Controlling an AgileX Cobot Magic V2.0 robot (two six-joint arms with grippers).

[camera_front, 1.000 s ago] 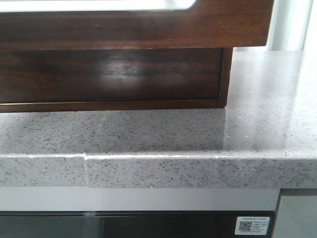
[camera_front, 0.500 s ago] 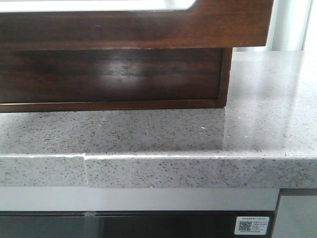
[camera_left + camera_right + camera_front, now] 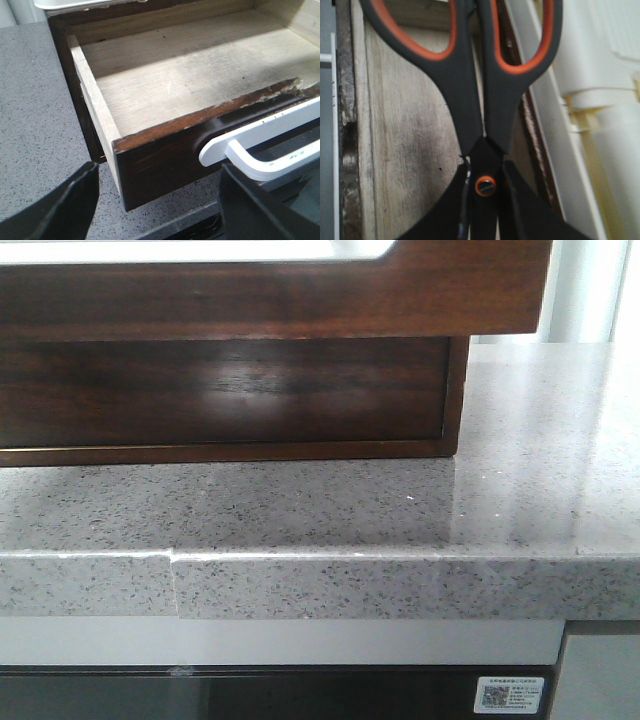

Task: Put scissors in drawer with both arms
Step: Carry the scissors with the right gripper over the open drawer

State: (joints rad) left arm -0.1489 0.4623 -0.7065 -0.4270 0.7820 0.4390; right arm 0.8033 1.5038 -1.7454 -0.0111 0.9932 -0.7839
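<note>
Scissors (image 3: 480,100) clamped in right claw (image 3: 482,210) above drawer (image 3: 410,140).

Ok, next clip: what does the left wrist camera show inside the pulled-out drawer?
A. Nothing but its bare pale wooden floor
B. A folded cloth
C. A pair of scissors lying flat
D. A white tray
A. In the left wrist view the drawer stands open with only worn pale wood on its floor, while the scissors are still clamped in the right gripper above it.
</note>
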